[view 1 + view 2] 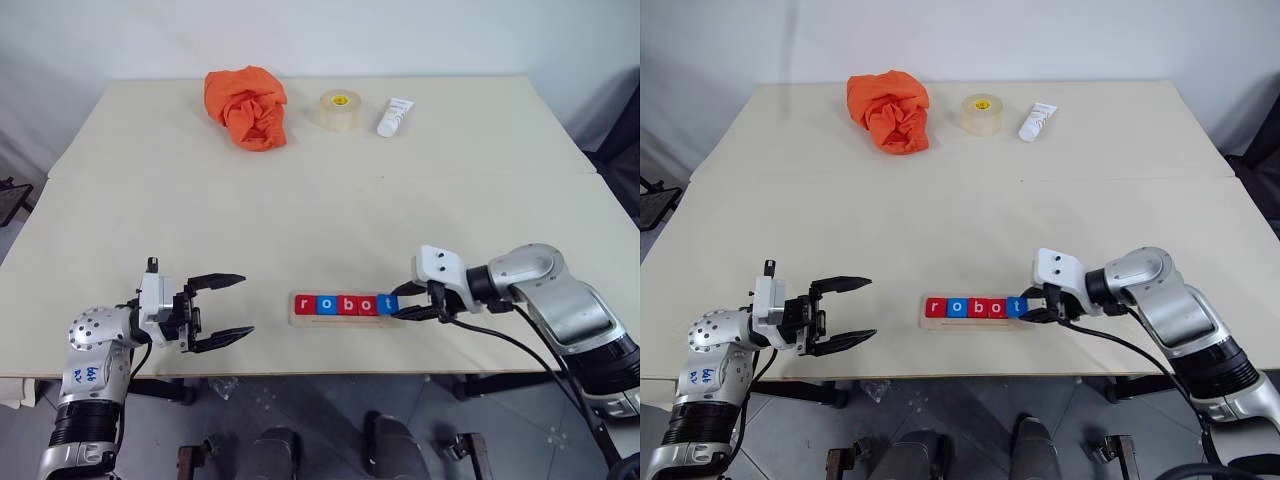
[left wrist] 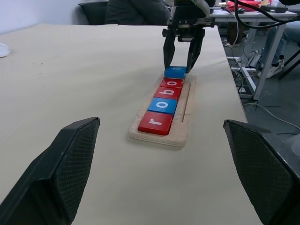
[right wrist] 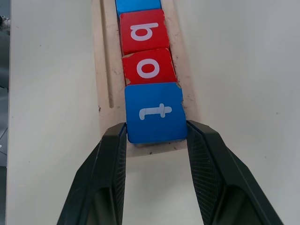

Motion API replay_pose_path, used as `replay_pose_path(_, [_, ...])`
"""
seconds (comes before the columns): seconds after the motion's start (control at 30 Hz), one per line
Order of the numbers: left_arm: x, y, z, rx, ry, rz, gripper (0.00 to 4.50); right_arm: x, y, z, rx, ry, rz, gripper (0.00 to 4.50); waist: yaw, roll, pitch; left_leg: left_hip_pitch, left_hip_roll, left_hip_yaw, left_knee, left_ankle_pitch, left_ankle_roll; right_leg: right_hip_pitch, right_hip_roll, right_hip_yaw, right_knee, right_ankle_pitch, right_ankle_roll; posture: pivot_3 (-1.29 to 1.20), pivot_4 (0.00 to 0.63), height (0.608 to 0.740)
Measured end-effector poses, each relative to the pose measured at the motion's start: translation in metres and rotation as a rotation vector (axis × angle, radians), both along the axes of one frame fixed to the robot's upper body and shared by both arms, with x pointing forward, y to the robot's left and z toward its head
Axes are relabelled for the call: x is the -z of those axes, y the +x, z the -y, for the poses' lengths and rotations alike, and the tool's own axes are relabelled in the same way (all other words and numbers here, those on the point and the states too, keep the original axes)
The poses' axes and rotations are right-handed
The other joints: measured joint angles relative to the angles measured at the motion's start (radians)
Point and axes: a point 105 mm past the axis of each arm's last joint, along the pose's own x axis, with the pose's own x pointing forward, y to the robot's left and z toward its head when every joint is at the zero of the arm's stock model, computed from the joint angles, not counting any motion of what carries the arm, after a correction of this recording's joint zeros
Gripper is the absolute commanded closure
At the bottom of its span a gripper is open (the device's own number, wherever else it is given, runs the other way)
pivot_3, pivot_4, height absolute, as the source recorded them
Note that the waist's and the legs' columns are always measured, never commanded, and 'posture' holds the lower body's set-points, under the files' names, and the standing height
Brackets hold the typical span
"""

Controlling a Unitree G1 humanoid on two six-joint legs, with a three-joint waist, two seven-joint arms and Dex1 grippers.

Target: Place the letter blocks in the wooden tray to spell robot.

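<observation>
Your right pincer (image 1: 408,301) is clamped on the blue "t" block (image 3: 155,112) ending the wooden tray (image 1: 345,318), whose long axis runs straight toward your left pincer (image 1: 232,310), fingers apart, empty.

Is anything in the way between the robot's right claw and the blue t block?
No. The right gripper has its fingers on either side of the blue t block, which already sits at the end of the wooden tray after r, o, b, o.
</observation>
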Motion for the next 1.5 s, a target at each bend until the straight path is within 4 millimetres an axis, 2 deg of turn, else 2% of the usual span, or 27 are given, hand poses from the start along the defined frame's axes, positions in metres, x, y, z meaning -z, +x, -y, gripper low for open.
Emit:
replay_pose_path(0.33, [0.001,0.000,0.001,-0.005,-0.006,-0.005,0.00,0.003,0.003,0.005,-0.001,-0.016,0.015,3.03,0.000,0.000,0.000,0.000,0.000,0.000,0.000,0.000,0.000,0.000,0.000,0.000,0.000,0.000,0.000,0.00,0.150,0.740])
replay_pose_path(0.87, [0.002,0.000,0.001,-0.019,-0.008,0.003,0.00,0.006,0.001,-0.004,-0.028,-0.003,-0.009,3.03,0.000,0.000,0.000,0.000,0.000,0.000,0.000,0.000,0.000,0.000,0.000,0.000,0.000,0.000,0.000,0.00,0.150,0.740])
replay_pose_path(1.17, [0.003,0.001,0.002,-0.017,-0.008,0.000,0.00,0.004,0.002,-0.004,-0.021,-0.003,-0.002,0.02,0.000,0.000,0.000,0.000,0.000,0.000,0.000,0.000,0.000,0.000,0.000,0.000,0.000,0.000,0.000,0.00,0.150,0.740])
replay_pose_path(1.4, [0.003,0.001,0.003,-0.015,-0.008,0.002,0.00,-0.012,-0.005,-0.008,-0.042,0.046,0.016,0.02,0.000,0.000,0.000,0.000,0.000,0.000,0.000,0.000,0.000,0.000,0.000,0.000,0.000,0.000,0.000,0.00,0.150,0.740])
replay_pose_path(1.5, [0.002,0.001,0.003,-0.014,-0.008,0.007,0.00,-0.012,-0.010,-0.006,-0.040,0.054,-0.007,0.02,0.001,0.000,0.000,0.000,0.000,0.000,0.000,0.000,0.000,0.000,0.000,0.000,0.000,0.000,0.000,0.00,0.150,0.740])
